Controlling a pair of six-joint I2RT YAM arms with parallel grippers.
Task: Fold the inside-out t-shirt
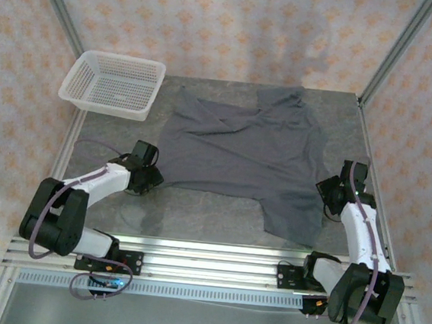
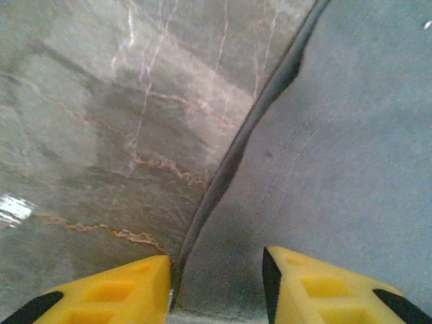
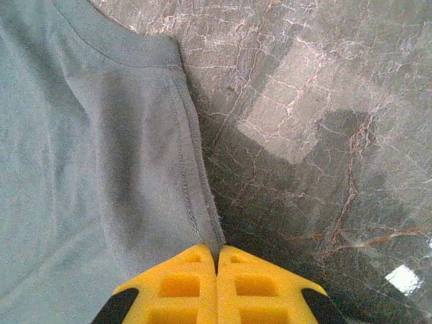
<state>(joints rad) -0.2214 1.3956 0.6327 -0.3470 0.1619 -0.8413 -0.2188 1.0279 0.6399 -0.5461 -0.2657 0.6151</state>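
The inside-out t-shirt (image 1: 240, 145) lies spread on the grey marbled table, dark slate-grey and wrinkled, with one flap trailing toward the near right. My left gripper (image 1: 152, 177) is at the shirt's near-left edge. In the left wrist view its yellow fingers (image 2: 121, 290) stand apart, low over the table, with the shirt's hem (image 2: 337, 155) lying between them; the left gripper (image 2: 216, 260) is open. My right gripper (image 1: 326, 194) is at the shirt's right edge. In the right wrist view the right gripper (image 3: 217, 251) is shut, and the stitched edge of the shirt (image 3: 88, 155) runs into its jaws.
A white mesh basket (image 1: 102, 109) stands at the far left corner of the table, just left of the shirt. Metal frame posts rise at the table's far corners. Bare marble (image 3: 324, 101) lies right of the right gripper and in front of the shirt (image 1: 203, 214).
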